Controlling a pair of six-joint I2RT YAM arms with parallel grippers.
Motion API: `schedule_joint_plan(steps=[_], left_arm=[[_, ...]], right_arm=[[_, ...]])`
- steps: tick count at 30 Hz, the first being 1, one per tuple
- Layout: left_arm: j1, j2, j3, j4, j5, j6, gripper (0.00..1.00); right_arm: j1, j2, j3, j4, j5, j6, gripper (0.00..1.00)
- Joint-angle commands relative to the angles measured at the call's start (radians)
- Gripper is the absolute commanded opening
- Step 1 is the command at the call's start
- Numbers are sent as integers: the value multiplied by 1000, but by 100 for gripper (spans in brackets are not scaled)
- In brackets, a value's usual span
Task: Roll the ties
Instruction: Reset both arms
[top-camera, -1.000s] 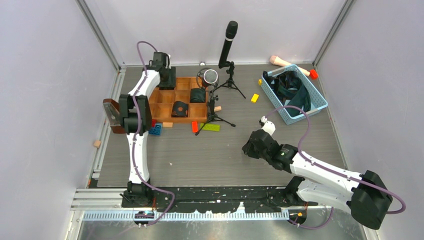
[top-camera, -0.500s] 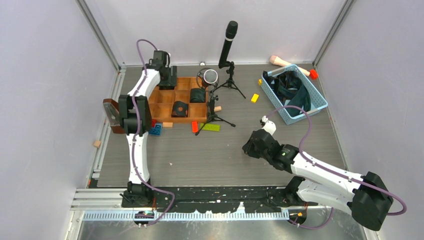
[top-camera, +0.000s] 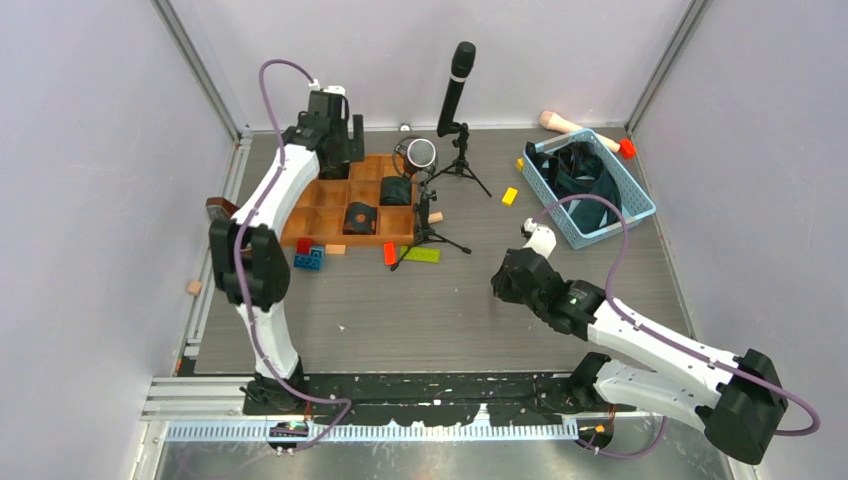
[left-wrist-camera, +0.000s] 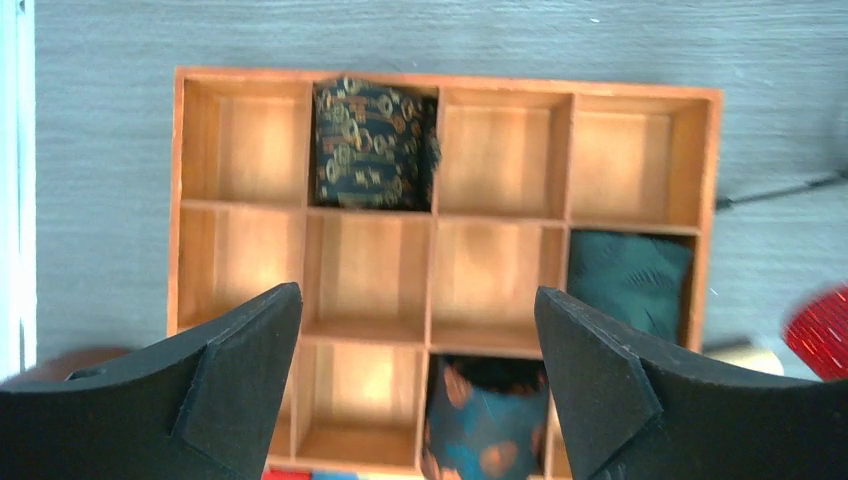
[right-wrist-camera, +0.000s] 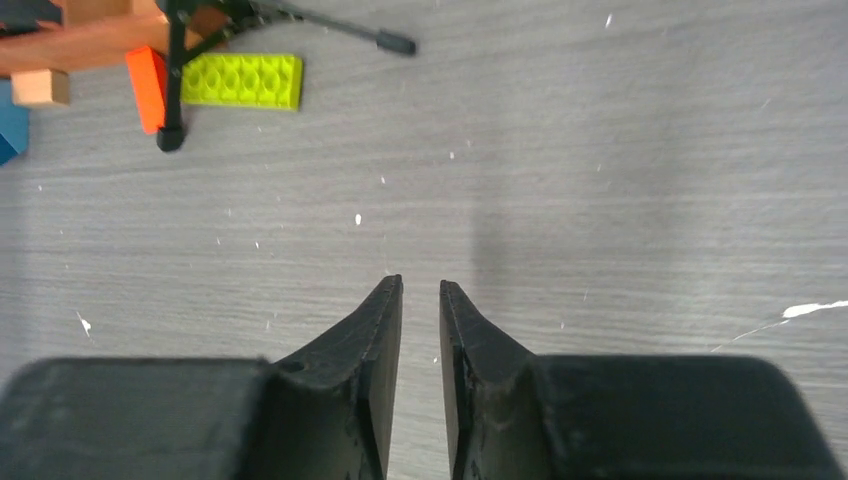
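Three rolled ties sit in the wooden tray: a dark one with gold patterns in the far row, a teal one at the right, and a blue one with orange dots nearest. My left gripper hangs open and empty above the tray, at its back left corner. More unrolled dark ties fill the blue basket. My right gripper hovers over bare table with only a narrow gap between its fingers, holding nothing; it is mid-table.
A tall microphone and a small tripod microphone stand just right of the tray. Lime and orange bricks lie by a tripod leg. A yellow brick and blue bricks lie loose.
My left gripper has risen away from the tray's back left compartment and its jaws have spread wider. The right arm has risen slightly.
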Motion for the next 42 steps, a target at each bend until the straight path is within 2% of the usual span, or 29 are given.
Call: schedule_joint_plan(steps=[1,7,8,10,14,16,21,24,35,42], left_arm=[[-58,-223,-211,157,-87,-85,91],[-128,-510,-592,370,-89,-183,93],[-143,-577,-657,425,-109,-202,98],[-176,-666,-794,506,-140,-223,100],[-217,-774,-914,525,-172,-235,100],[-230,-813,-966,540,-162,-234,100],[-246,-924,-1141,661,-98,-232,100],[-247,-976,-1203,678,-94,-241,100],[-248,-1056,-1311,658,-47,-257,100],[-248,-1128,-1352,641,-56,-230,100]], right_arm=[[-5,-40,85,-19,133,-138,30],[-5,-90,76,21,160,-193,48],[-4,-95,72,31,170,-195,49],[-5,-115,45,43,200,-188,56],[-5,-182,-15,98,229,-199,75],[-5,-215,-49,127,243,-208,81],[-5,-306,-114,167,291,-243,85],[-5,-370,-153,182,299,-261,91],[-5,-435,-191,160,321,-264,94],[-5,-416,-204,203,253,-269,94]])
